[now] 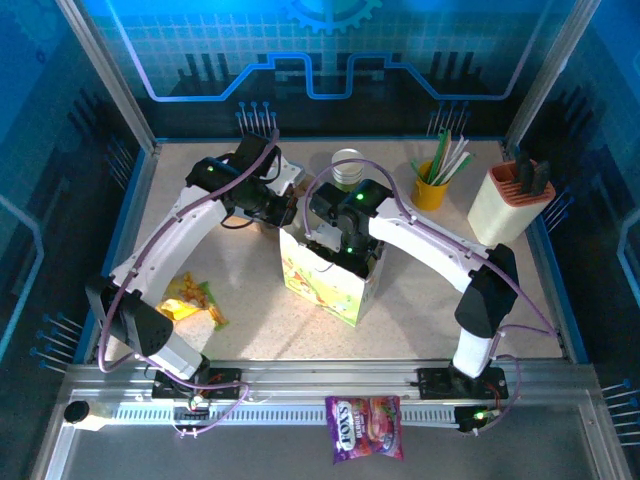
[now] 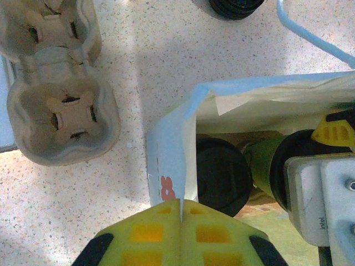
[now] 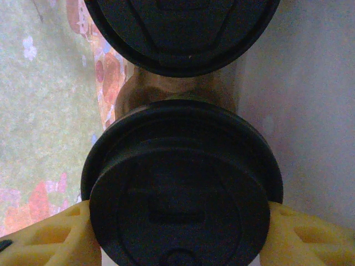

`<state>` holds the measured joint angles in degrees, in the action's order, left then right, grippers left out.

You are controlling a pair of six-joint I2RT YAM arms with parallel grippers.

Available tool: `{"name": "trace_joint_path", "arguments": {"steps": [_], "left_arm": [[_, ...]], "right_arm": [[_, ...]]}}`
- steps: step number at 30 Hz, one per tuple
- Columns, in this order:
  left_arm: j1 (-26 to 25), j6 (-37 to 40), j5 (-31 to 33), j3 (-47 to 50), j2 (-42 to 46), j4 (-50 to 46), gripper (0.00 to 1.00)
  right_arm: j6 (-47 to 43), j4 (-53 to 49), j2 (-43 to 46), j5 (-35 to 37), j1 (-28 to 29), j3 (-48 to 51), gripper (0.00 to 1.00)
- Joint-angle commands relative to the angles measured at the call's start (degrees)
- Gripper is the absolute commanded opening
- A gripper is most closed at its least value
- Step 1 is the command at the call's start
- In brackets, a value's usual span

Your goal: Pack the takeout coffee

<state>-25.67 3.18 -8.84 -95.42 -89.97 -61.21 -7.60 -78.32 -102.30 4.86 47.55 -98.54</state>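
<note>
Left gripper (image 2: 181, 213) was pinched shut on the near left rim of the flower-printed paper bag (image 2: 166, 166), its two yellow fingers (image 2: 147, 233) pressed flat together with the thin paper edge between them. In the left wrist view, to the left of that grip, a grey pulp cup carrier (image 2: 55, 111) lay on the speckled table (image 2: 161, 66), apart from the bag, with a strip of bare surface between the two. From above, some yellow snack wrappers (image 1: 195, 300) lay near the left arm's base, and the table in front of the bag was open.

The bag stood upright at mid-table, mouth open, its blue-trimmed rim pulled outward at the left corner. Inside it both coffees stood side by side. The other cup (image 2: 219, 174) sat close against the left wall, black lid up. The held cup (image 2: 294, 166) stood just right of it, green side showing, the lids close together.

The right gripper (image 3: 180, 221) reached down into the bag's mouth, jaws partly spread and closed on the held cup's lid, one yellow finger (image 3: 50, 233) at each side of the rim. In that wrist view the other cup's lid lay just beyond, and the bag's printed wall (image 3: 44, 83) ran close along the left, leaving little room.

Farther right, well clear of the bag, stood a yellow cup of straws (image 1: 432, 185) and a cream holder (image 1: 510, 200) by the right edge.
</note>
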Motion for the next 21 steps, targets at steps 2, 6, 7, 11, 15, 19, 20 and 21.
{"name": "trace_joint_path", "arguments": {"steps": [2,6,7,11,15,19,20,21], "left_arm": [[-0.1,0.9,-0.6,0.8,-0.4,-0.4,0.00],[-0.1,1.0,-0.5,1.0,-0.2,-0.4,0.00],[-0.1,1.1,-0.5,1.0,-0.3,-0.4,0.00],[-0.1,1.0,-0.5,1.0,-0.5,-0.4,0.00],[-0.1,1.0,-0.5,0.9,-0.4,-0.4,0.00],[-0.1,1.1,-0.5,1.0,-0.4,-0.4,0.00],[-0.1,1.0,-0.5,1.1,-0.3,-0.4,0.00],[-0.1,1.0,-0.5,1.2,-0.3,-0.3,0.00]], "right_arm": [[-0.8,-0.1,0.7,-1.5,-0.5,0.4,0.36],[-1.0,-0.1,1.1,-2.3,-0.7,0.3,0.37],[-1.0,-0.1,1.2,-2.6,-0.7,0.3,0.36],[-1.0,0.4,1.1,-2.9,-1.1,1.2,0.36],[-1.1,0.7,0.8,-3.3,-1.2,1.7,0.36],[-1.3,0.9,0.5,-3.4,-1.2,1.9,0.36],[-1.2,0.9,0.5,-3.5,-1.2,2.0,0.36],[-1.2,0.8,0.5,-3.5,-1.2,2.0,0.36]]}}
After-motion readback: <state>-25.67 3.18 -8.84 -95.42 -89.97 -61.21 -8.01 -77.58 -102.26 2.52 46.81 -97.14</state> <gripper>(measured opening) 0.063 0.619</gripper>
